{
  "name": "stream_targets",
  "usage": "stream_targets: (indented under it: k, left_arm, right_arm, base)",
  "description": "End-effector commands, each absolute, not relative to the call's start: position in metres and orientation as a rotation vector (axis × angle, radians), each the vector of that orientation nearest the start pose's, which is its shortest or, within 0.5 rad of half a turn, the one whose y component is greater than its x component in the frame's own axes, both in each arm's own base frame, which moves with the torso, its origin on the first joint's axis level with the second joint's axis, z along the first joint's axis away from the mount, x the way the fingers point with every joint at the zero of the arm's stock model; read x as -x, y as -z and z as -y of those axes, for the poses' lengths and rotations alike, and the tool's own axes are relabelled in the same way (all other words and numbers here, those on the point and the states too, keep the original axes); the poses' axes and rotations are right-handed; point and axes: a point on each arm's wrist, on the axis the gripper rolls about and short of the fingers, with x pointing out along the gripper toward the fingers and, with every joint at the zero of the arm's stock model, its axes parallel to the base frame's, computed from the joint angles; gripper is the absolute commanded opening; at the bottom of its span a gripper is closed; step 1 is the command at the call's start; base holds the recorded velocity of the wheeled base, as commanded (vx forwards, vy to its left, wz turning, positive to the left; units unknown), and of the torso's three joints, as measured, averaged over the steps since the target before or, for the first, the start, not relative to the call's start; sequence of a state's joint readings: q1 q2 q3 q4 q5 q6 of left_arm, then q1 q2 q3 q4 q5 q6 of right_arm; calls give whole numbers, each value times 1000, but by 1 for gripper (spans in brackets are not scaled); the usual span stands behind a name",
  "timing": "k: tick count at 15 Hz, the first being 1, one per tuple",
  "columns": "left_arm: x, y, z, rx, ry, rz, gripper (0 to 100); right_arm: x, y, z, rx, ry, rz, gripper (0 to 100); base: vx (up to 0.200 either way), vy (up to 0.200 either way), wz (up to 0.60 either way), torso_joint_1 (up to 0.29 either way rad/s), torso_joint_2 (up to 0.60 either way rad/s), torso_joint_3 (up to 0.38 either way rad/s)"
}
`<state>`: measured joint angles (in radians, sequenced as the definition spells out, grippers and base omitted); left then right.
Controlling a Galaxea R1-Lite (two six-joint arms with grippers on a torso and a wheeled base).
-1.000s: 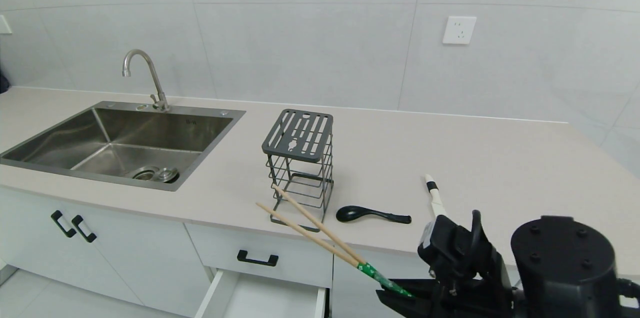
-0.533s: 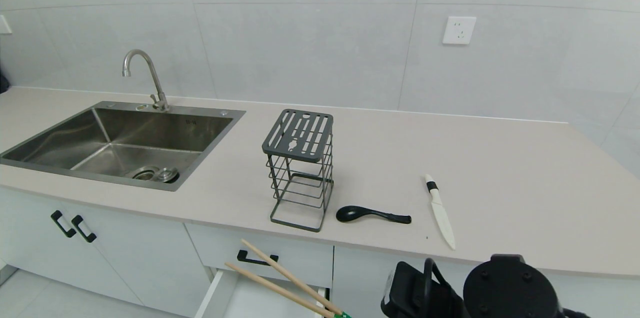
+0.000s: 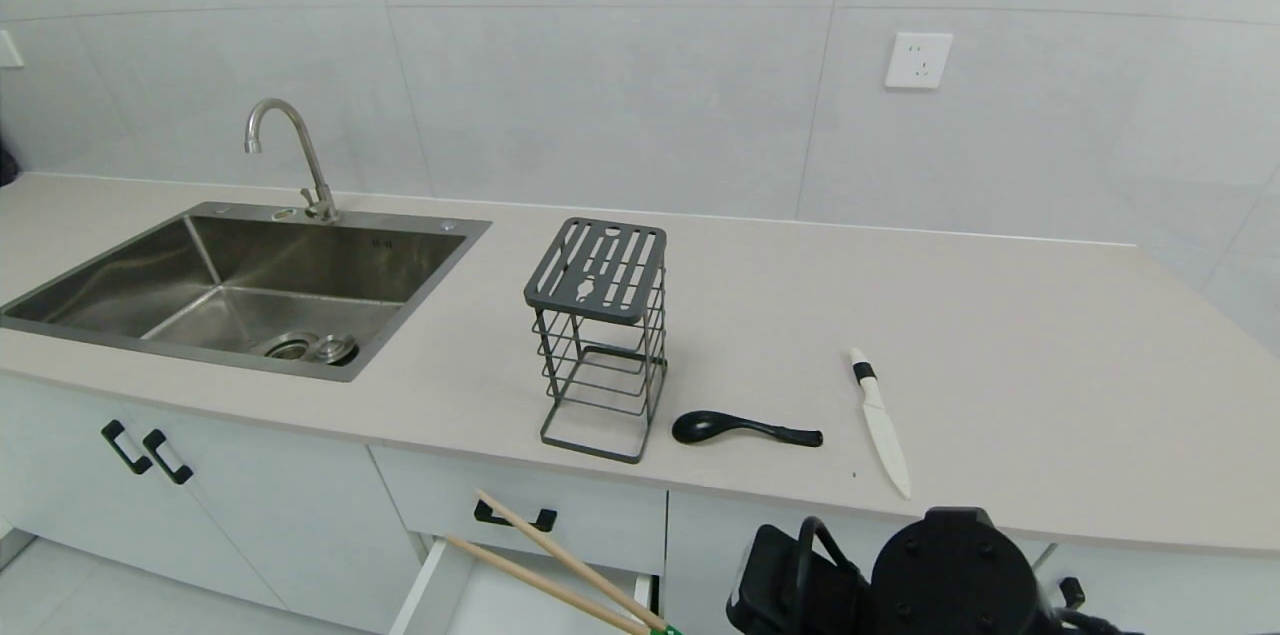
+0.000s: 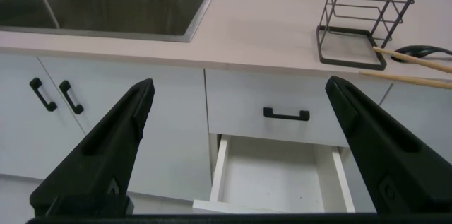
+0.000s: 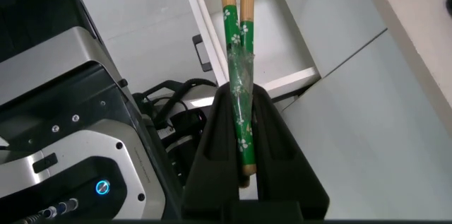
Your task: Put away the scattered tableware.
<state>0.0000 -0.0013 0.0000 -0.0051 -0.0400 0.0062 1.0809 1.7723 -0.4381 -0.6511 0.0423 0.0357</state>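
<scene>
We count two wooden chopsticks with green flowered ends, one pair. They are clamped side by side in the right end effector, whose fingers are closed tight on the green part. The pair slants above the one open drawer, below the worktop edge. Its tips cross the closed drawer front above.

The left end effector has its fingers spread wide apart with nothing between them, and it faces the cabinet fronts.

On the worktop:
- One black spoon lies flat just beside the rack's base, on the robot's right.
- One white knife with a black band lies farther right, apart from the spoon.
- One dark wire rack stands upright.

There is also one steel sink, one faucet and one wall socket. We see black handles on the cabinet doors and on both the closed and the open drawer.

A small mark on the sink's back wall is too small to read.
</scene>
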Motion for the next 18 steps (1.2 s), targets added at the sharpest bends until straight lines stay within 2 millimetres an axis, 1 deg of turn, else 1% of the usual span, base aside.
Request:
stream_targets:
  k: [1,5,9,10,11,12,15,18]
  left_arm:
    - [23,-76,1,-6,40,5,100]
    - [23,-76,1,-6,40,5,100]
    - [23,-76,1,-6,40,5,100]
    - [23,-76,1,-6,40,5,100]
    - [23,-76,1,-6,40,5,100]
    - [23,-76,1,-6,40,5,100]
    - [23,-76,1,-6,40,5,100]
    - [23,-76,1,-6,40,5,100]
  right_arm:
    - [-120,-70,-228,341,-1063,-665,0]
    - [-129,-71,-234,328,-1047,-652,0]
    - [-133,-72,-241,318,-1047,-643,0]
    - [-136,-72,-245,313,-1046,-638,0]
    - [-136,-72,-245,313,-1046,-638,0]
    - [-140,-74,-253,304,-1051,-625,0]
    - [-141,-72,-255,302,-1051,-629,0]
    - [-147,-71,-271,299,-1065,-614,0]
  base:
    - [0,0,0,-100,203,105]
    - [0,0,0,-227,447,228]
    - [0,0,0,-109,221,108]
    - [0,0,0,-222,422,207]
    - [0,0,0,-246,476,232]
    - [0,0,0,-256,500,242]
    - [0,0,0,-258,513,246]
    - [0,0,0,-259,504,242]
